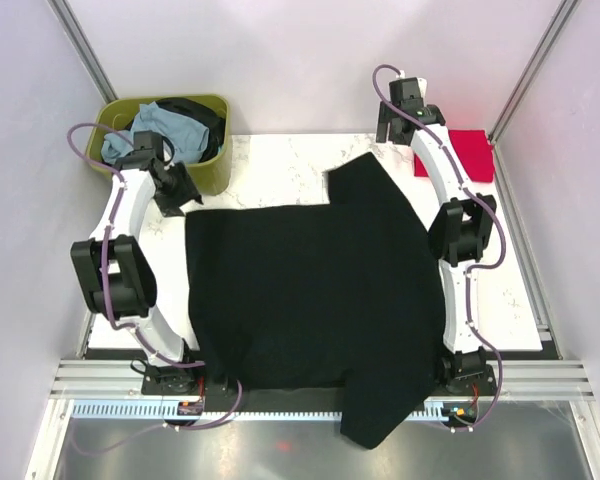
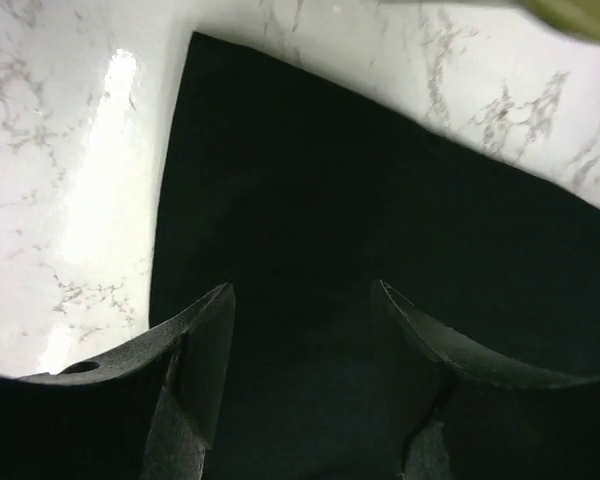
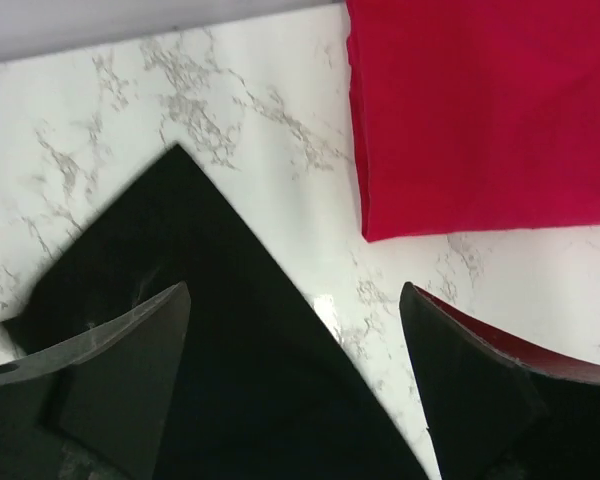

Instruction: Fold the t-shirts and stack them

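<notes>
A large black t-shirt (image 1: 310, 290) lies spread flat over the middle of the marble table, its lower part hanging over the near edge. A folded bright red t-shirt (image 1: 460, 155) lies at the back right. My left gripper (image 1: 175, 195) is open and empty just above the black shirt's back left corner (image 2: 280, 200). My right gripper (image 1: 392, 122) is open and empty above the black shirt's far sleeve (image 3: 210, 330), with the red shirt (image 3: 480, 110) just beyond it. A pale blue-grey t-shirt (image 1: 175, 125) and a dark one (image 1: 205, 115) lie in the tub.
An olive-green plastic tub (image 1: 212, 170) stands at the back left corner, close behind my left gripper. White walls enclose the table (image 1: 280, 165) at the back and on both sides. A metal rail runs along the near edge.
</notes>
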Tool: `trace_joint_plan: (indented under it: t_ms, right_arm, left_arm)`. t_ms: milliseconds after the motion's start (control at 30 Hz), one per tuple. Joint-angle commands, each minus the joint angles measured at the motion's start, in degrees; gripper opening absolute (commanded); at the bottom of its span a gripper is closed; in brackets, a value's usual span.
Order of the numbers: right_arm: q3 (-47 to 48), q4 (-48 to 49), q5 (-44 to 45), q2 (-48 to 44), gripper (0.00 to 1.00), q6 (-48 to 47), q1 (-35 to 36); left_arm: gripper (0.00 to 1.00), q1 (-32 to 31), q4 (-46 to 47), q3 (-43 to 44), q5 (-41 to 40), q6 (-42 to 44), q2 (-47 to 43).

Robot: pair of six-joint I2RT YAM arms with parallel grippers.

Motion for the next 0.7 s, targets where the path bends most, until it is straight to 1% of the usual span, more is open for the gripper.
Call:
trace_joint_plan:
  t_ms: [0, 67, 100, 167, 200, 233, 267, 300, 333, 367, 400, 467, 567, 667]
  right_arm:
    - [0.73, 4.26, 1.64, -11.40, 0.95, -1.08, -0.04]
    - [-2.53, 4.79, 2.69, -14.22, 0.97, -0.99, -0.04]
    - [-6.55, 5.14, 2.78, -15.36, 0.97, -0.82, -0.13]
    - [-11.49, 6.37, 2.09, -19.48, 0.97, 0.67, -0.13]
    - [-17.61, 7.07, 1.21, -21.24, 0.97, 1.81, -0.04]
    - [-21.32, 9.26, -0.28, -24.74, 0.96, 3.82, -0.13]
    - [-29.80, 11.02, -5.16, -26.69, 0.96, 4.97, -0.04]
    - [-34.23, 13.12, -7.65, -28.62, 0.95, 6.20, -0.13]
    - [-38.46, 17.93, -10.63, -31.60, 0.95, 8.13, 0.05]
    - [-45.28, 19.98, -13.53, -32.58, 0.94, 8.67, 0.14]
    - [-47.61, 21.13, -16.09, -33.12, 0.94, 9.28, 0.40]
    - [-50.88, 22.02, -18.39, -32.42, 0.91, 10.26, 1.45]
    - [-56.32, 22.02, -18.31, -30.40, 0.90, 10.26, 2.86]
    - [-58.79, 21.67, -16.65, -28.47, 0.90, 10.34, 2.95]
  left_arm:
    - [0.64, -0.33, 1.33, 5.17, -3.99, 3.84, -7.32]
    - [0.64, -0.42, 1.33, 5.09, -5.31, 4.02, -8.46]
    - [0.64, -0.33, 1.42, 4.30, -5.49, 3.75, -10.20]
    - [0.63, -0.59, 2.55, 2.37, -4.97, 3.05, -12.14]
    - [0.63, -1.03, 3.26, -0.42, -4.62, 2.70, -14.07]
    - [0.63, -1.29, 4.13, -2.19, -4.09, 2.35, -15.13]
    - [0.62, -2.25, 5.71, -5.51, -3.22, 1.91, -15.93]
    - [0.63, -2.78, 6.51, -7.20, -3.21, 1.82, -16.98]
    - [0.62, -3.57, 7.30, -8.61, -3.55, 1.82, -17.16]
    - [0.62, -4.19, 8.61, -10.02, -4.60, 1.73, -16.82]
    - [0.62, -4.81, 8.80, -11.68, -4.61, 1.73, -15.94]
    - [0.61, -4.90, 8.97, -12.49, -2.86, 0.86, -12.87]
    - [0.59, -5.16, 9.94, -13.10, -0.49, -0.46, -9.61]
    - [0.58, -5.60, 10.21, -13.19, -2.32, -0.90, -6.72]
